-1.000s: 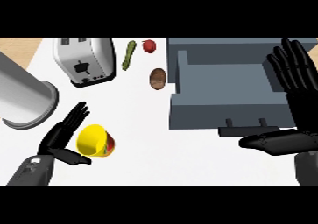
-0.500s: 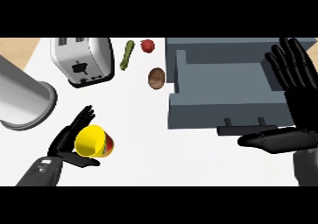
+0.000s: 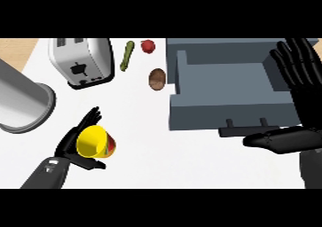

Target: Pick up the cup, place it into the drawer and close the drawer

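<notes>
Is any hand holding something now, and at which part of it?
The left hand holds nothing yet; it is open beside the yellow cup, fingers behind, thumb below. The right hand holds nothing.

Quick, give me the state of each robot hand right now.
Left robot hand: open at the yellow cup, fingers behind it and thumb below.
Right robot hand: open, fingers straight, holding nothing, beside the open drawer.

Yellow round cup (image 3: 93, 141): bright yellow, red and green patch at its side
Open box-shaped drawer (image 3: 222, 75): slate grey
Metal toaster (image 3: 83, 61): silver, black mark
Flat surface (image 3: 163, 150): white
Left hand (image 3: 75, 144): black
Right hand (image 3: 300, 73): black
</notes>
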Tool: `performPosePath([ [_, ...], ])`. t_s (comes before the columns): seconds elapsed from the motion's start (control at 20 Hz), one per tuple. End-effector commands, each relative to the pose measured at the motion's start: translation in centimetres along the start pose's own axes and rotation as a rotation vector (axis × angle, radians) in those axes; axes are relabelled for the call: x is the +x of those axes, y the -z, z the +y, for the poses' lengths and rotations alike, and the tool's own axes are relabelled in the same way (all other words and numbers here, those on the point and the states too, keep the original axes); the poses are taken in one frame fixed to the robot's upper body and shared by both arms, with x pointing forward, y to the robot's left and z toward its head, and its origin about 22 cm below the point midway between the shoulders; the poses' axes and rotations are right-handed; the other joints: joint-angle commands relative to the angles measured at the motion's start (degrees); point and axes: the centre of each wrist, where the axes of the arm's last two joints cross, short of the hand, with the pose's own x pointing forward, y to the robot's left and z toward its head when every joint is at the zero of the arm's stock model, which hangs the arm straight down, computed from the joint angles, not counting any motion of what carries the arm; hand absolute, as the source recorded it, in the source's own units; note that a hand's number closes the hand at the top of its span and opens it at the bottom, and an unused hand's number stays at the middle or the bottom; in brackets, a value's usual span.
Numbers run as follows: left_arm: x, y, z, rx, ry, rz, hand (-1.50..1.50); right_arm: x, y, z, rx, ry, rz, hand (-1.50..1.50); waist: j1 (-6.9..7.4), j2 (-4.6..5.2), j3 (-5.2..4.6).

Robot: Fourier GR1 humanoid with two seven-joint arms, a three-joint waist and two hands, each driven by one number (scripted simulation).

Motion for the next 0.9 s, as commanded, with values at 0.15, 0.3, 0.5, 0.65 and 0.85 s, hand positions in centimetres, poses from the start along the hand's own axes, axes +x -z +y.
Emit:
performPosePath([
  [0.15, 0.1, 1.2, -0.7, -0.123, -0.175, -0.106, -1.50, 0.2, 0.4, -0.2, -0.004, -0.013, 0.007, -1.50, 0.09, 0.16, -0.03],
  [0.3, 0.6, 3.0, -2.2, -0.167, -0.246, -0.137, 1.50, 0.6, 0.6, -1.1, -0.007, -0.009, 0.005, -1.50, -0.22, 0.10, -0.05],
  [0.5, -0.2, 1.7, -2.8, -0.119, -0.138, -0.273, 1.50, -0.9, -0.8, -0.3, -0.007, -0.021, 0.009, -1.50, 0.46, -0.06, 0.01],
  [0.65, -0.1, 2.2, -3.3, -0.020, 0.002, -0.334, 1.50, -0.6, -0.5, -1.7, -0.021, -0.028, -0.003, -1.50, 0.38, -0.02, 0.04],
  [0.85, 0.1, 3.6, -4.9, 0.205, 0.081, -0.374, 1.50, -0.6, 0.5, -2.3, -0.017, -0.027, 0.020, -1.50, 0.95, 0.11, 0.04],
])
